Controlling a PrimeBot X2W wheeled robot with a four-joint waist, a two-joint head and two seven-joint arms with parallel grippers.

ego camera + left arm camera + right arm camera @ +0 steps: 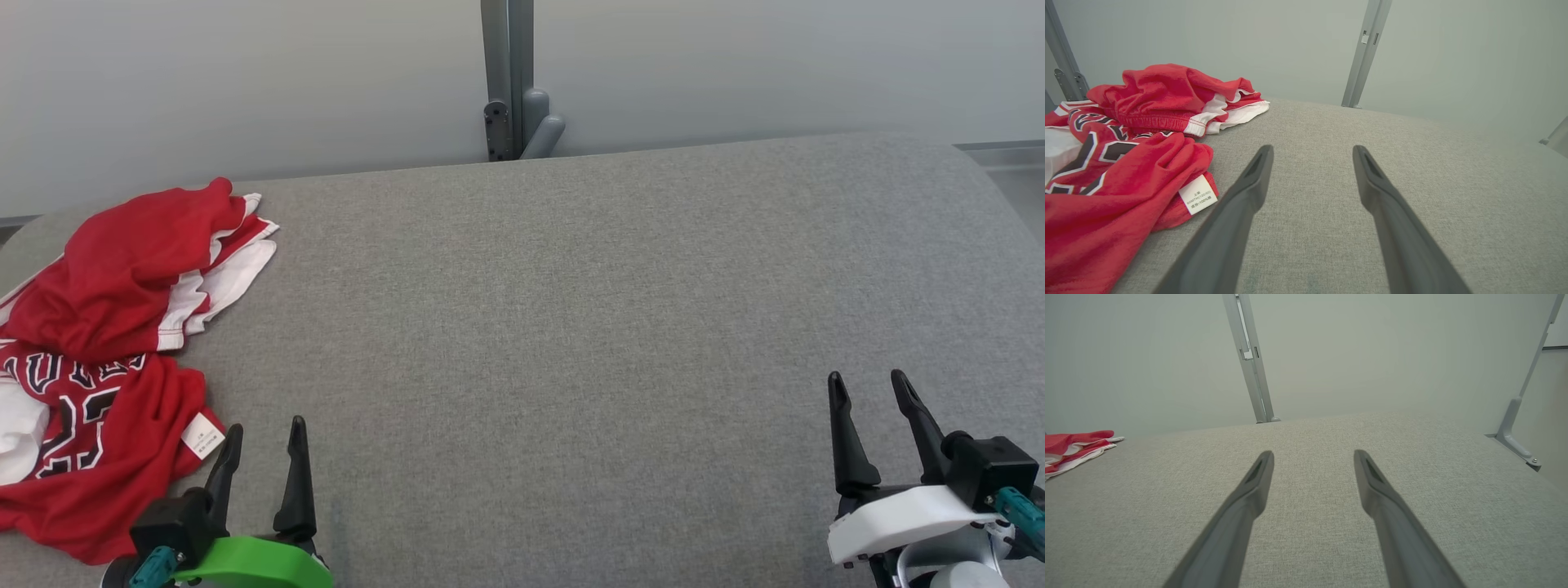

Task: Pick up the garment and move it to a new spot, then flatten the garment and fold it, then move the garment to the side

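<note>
The red jersey (106, 441), with black-and-white numerals and a white label (202, 434) at its near edge, lies crumpled at the far left of the grey fabric surface (571, 327). Behind it and touching it sits a second red-and-white bundle (131, 269), possibly shorts; the folds make it hard to tell. The left gripper (266, 425) hovers just beside the label, fingers spread and grasping nothing. The right gripper (866, 376) is well apart at the lower right, also spread and empty. A grey post (508, 82) stands behind the surface.

grey fabric table (571, 327), crumpled red garment (106, 343)
</note>
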